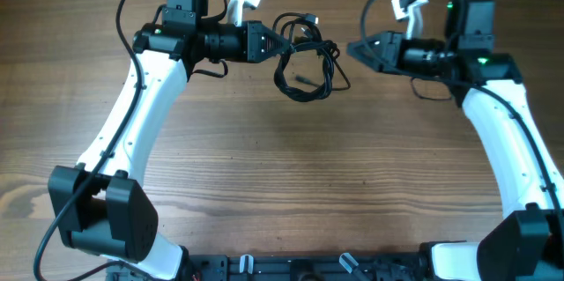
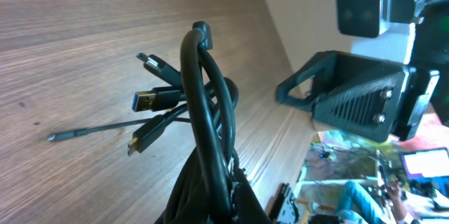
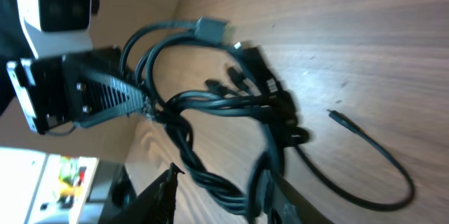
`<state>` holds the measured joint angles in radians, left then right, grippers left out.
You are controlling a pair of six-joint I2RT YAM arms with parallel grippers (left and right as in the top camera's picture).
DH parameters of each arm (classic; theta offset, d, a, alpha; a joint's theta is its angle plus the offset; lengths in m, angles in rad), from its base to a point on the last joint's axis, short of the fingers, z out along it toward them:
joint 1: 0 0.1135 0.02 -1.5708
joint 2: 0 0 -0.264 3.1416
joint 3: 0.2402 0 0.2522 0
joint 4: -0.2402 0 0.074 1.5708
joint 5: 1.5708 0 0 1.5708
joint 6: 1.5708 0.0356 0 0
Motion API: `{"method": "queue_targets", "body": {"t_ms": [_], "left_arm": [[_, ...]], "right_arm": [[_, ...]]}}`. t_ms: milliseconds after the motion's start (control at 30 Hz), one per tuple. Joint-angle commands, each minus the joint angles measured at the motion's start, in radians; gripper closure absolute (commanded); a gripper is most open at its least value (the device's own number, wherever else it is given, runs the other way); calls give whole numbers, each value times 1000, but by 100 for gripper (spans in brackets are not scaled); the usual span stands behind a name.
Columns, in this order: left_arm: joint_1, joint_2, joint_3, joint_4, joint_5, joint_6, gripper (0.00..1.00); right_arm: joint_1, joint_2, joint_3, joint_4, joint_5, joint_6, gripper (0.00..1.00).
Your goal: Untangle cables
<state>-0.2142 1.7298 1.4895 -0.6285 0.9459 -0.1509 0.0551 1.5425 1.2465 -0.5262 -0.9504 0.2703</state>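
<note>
At the upper left of the overhead frame, the left tool [image 1: 271, 45] is clamped on one edge of the cables [image 1: 308, 48]. They form one knotted bundle at upper centre of the desk [image 1: 282, 175], with plugs poking out. Further right, the right tool [image 1: 355, 50] is partly open and empty, near the bundle. Untangling looks barely begun, and no cord is separated yet.
</note>
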Motion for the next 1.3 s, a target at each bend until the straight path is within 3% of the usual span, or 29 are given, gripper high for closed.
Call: {"method": "queue_targets", "body": {"t_ms": [0,200,500,733,933,1267], "left_arm": [[-20,-15,8,2,98,-5,96],[-31,-15,8,-19,97,-147,96],[-31,-15,8,-16,96,-216,96],[-31,-15,8,-12,97,-312,96],[-31,-15,8,-12,98,-344,96],[-31,-15,8,-12,113,-386,96]], "right_arm": [[27,-13,21,-3,5,-65,50],[26,-13,21,-83,137,-114,46],[48,-6,21,-185,218,-142,47],[143,31,21,-127,319,-181,47],[186,71,21,-72,455,-133,51],[211,137,19,42,461,-140,53]]}}
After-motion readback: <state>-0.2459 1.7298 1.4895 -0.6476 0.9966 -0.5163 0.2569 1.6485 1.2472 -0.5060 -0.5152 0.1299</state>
